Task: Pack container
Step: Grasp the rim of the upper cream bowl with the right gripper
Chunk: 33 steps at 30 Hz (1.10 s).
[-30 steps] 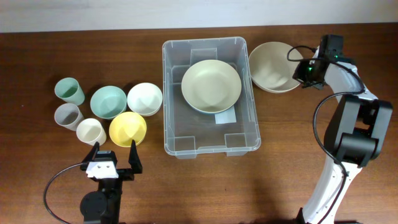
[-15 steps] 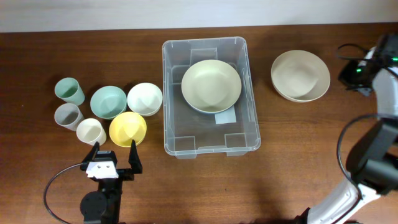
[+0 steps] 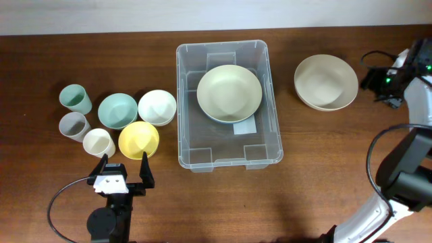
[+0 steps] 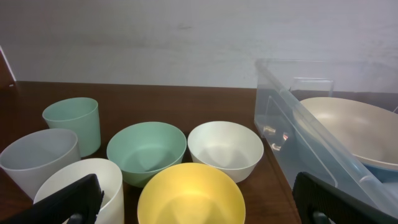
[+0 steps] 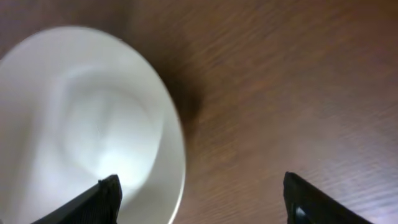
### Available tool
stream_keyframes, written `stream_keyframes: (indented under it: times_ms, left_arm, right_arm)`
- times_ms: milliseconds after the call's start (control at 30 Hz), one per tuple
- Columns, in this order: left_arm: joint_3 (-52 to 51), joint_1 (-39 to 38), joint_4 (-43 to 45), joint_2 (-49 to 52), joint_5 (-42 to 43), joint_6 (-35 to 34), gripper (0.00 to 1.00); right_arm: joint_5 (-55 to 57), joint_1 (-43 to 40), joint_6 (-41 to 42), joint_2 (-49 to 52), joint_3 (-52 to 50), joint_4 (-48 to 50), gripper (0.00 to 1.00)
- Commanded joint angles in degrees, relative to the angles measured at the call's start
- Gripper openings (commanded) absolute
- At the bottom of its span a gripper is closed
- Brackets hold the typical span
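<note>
The clear container stands mid-table with a pale green bowl inside it. A beige bowl sits on the table to its right. My right gripper hovers just right of that bowl, open and holding nothing. In the right wrist view the gripper has its fingers wide apart, with the beige bowl filling the left side. My left gripper is open near the front edge, just in front of a yellow bowl. The same yellow bowl lies just beyond the open fingers of that gripper.
Left of the container stand a teal bowl, a white bowl, a green cup, a grey cup and a white cup. The container wall rises at the right of the left wrist view.
The beige bowl slid right, away from the container, with my right gripper shut on its rim. The gripper has since opened and let go. The left arm has not moved.
</note>
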Motion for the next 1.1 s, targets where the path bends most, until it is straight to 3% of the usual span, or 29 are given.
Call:
stream_keyframes:
  times_ms: [0, 167, 433, 500, 567, 833, 1067]
  left_arm:
    - [-0.4, 0.1, 0.0, -0.4, 0.6, 1.1, 1.00]
    - [-0.4, 0.1, 0.0, -0.4, 0.6, 1.1, 1.00]
    - [-0.4, 0.1, 0.0, -0.4, 0.6, 1.1, 1.00]
    - [-0.4, 0.1, 0.0, -0.4, 0.6, 1.1, 1.00]
    - [-0.4, 0.1, 0.0, -0.4, 0.6, 1.1, 1.00]
    - [-0.4, 0.1, 0.0, -0.4, 0.6, 1.1, 1.00]
    - [-0.4, 0.1, 0.0, -0.4, 0.6, 1.1, 1.00]
  right_arm:
    - [-3.7, 1.5, -5.4, 2.7, -3.2, 2.8, 0.78]
    - [-3.5, 2.2, -5.5, 4.3, -7.0, 8.6, 0.78]
    - [-3.5, 2.2, -5.5, 5.9, -10.8, 14.2, 0.51]
    - [-3.6, 2.2, -5.3, 5.9, -10.8, 14.4, 0.21]
    - [-3.8, 2.2, -5.2, 5.9, -10.7, 14.6, 0.04]
    - [-4.3, 1.7, -4.9, 5.2, -10.7, 14.9, 0.04]
    - [-9.4, 0.5, -4.9, -3.3, -10.7, 14.8, 0.04]
